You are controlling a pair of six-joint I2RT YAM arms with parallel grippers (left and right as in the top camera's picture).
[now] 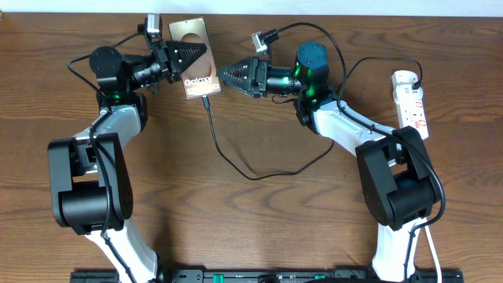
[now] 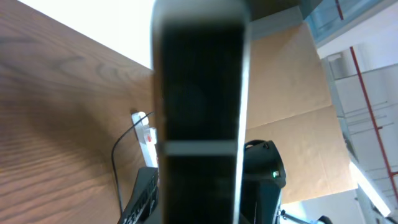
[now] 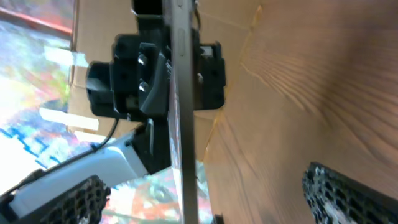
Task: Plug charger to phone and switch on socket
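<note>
Wood-grain table (image 1: 259, 236) | pale wall (image 1: 354, 6) behind | left tool (image 1: 200, 55) grips phone (image 1: 190, 33) | right tool (image 1: 221, 76) wide

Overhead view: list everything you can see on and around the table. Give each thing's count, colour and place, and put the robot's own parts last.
phone: one, bronze-brown with white lettering, far side of the table, left of centre
charger: one, thin black cable, runs from the phone's near end and loops across the middle of the table toward the right arm
socket: one, white strip with red marks, far right of the table
table: one, brown wood, under everything
left gripper: one, black, shut on the phone
right gripper: one, black, open at the phone's right edge; contact unclear
</note>
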